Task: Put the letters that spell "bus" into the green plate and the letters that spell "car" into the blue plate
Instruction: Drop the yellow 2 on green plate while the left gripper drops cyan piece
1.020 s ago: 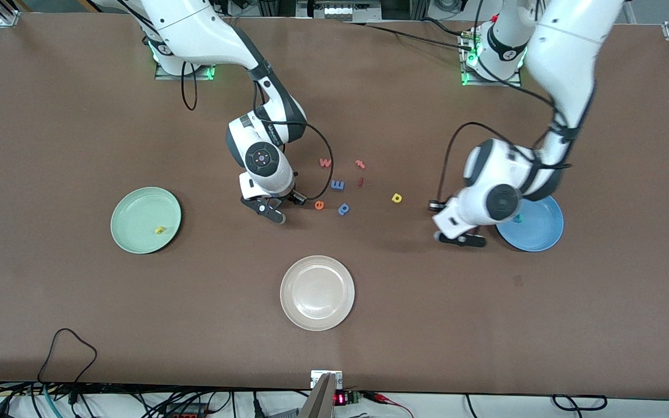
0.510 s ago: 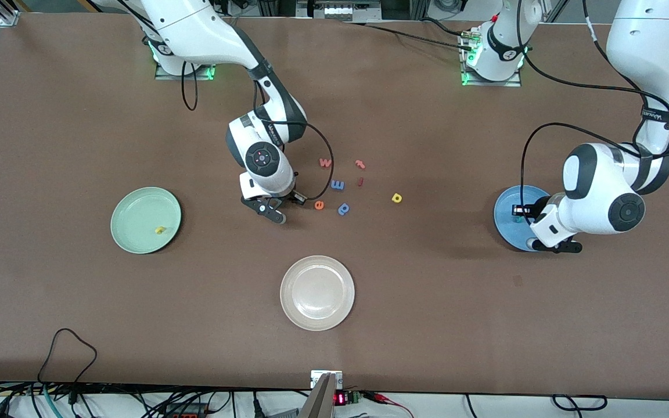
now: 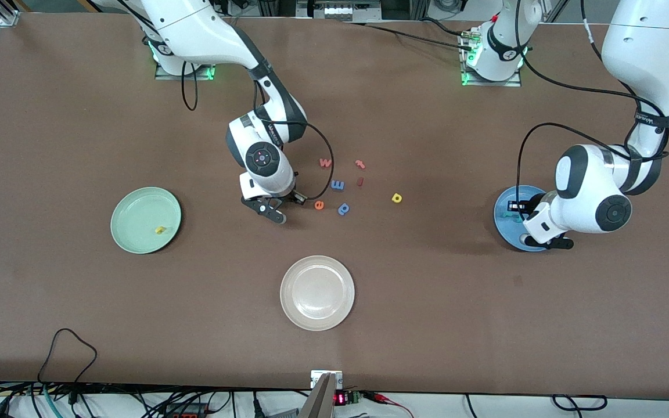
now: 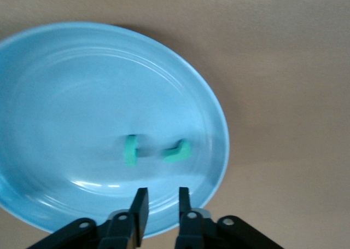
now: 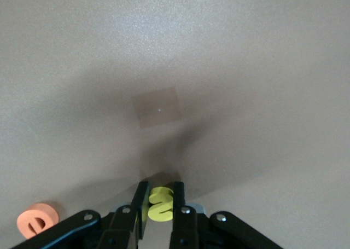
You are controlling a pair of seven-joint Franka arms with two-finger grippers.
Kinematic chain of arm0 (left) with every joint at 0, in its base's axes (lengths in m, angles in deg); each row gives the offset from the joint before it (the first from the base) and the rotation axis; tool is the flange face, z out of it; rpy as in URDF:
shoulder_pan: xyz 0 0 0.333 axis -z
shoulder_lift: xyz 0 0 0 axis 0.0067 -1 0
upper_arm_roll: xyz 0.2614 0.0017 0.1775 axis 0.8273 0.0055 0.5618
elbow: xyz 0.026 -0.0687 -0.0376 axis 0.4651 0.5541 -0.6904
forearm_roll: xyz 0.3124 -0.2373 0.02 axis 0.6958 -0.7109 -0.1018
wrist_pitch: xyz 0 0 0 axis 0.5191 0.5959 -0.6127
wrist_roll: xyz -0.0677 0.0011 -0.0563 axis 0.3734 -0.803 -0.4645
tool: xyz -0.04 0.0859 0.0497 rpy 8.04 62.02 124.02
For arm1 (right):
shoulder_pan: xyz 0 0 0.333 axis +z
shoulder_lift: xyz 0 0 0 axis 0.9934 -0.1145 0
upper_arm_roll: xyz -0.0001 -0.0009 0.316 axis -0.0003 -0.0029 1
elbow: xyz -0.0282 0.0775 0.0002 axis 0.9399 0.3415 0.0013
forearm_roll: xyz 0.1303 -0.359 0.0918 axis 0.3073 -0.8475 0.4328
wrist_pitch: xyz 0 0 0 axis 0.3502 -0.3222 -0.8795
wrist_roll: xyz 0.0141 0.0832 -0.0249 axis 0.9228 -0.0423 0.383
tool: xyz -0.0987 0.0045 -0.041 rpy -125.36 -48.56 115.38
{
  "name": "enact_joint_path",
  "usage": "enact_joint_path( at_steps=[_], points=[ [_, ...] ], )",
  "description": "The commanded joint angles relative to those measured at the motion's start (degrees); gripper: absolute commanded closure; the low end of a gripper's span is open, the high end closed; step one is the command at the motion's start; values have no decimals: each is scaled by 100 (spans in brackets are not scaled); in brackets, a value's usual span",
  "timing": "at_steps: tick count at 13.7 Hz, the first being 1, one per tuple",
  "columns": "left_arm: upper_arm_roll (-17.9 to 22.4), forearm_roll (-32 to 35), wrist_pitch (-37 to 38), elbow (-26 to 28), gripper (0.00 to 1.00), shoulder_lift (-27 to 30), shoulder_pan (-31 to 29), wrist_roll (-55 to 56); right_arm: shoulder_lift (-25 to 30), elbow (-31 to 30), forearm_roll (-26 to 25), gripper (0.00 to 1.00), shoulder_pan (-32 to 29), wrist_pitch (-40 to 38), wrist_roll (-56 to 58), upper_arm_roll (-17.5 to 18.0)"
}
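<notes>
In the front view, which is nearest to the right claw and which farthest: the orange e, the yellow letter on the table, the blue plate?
From the right claw, which grips a yellow s:
1. Orange e, just beside it.
2. Yellow letter, farther toward the left arm's end.
3. Blue plate, under the left claw.

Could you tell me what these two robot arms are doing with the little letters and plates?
They are sorting small toy letters onto plates. The right gripper, down at the table beside the small orange letter "e", has its fingers around a small yellow letter "s". The left gripper hovers over the round sky-blue plate, its fingers slightly apart and empty, with two small teal letters lying in the plate. One yellow letter lies in the round mint-green plate; the cream-white plate holds nothing.
</notes>
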Motion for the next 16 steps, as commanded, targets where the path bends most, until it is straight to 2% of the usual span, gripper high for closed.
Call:
enact_joint_path(
  at_steps=[1, 3, 4, 6, 8, 9, 10, 12, 16],
  points=[
    [-34, 283, 24, -260, 55, -73, -158, -26, 140, 92, 19, 99, -96, -385, 458, -80],
    [-86, 283, 76, -417, 4, -56, -150, 0, 299, 293, 19, 99, -368, -973, 959, -133],
    [-113, 292, 94, -566, 0, -47, -89, -17, 360, 408, 10, 99, -543, -1263, 1248, -142],
    [-305, 292, 313, -795, 0, -55, 174, -78, 448, 479, -7, 99, -947, -1668, 2064, -229],
    [-559, 21, 262, -831, 36, -82, 455, 17, 457, 479, -8, 98, -1404, -2003, 3074, -369],
    [-596, -189, 148, -840, 46, -134, 631, 166, 457, 488, -8, 98, -1633, -2126, 3523, -431],
    [-605, -339, 43, -849, 51, -196, 815, 237, 457, 479, -8, 98, -1870, -2171, 3919, -440],
    [-596, -428, -168, -945, 51, -327, 1394, 447, 431, 479, -8, 97, -2301, -2180, 4614, -440],
    [-596, -420, -248, -920, 50, -539, 2266, 1826, 396, 453, -130, 96, -2952, -2180, 5758, -476]
  ],
)
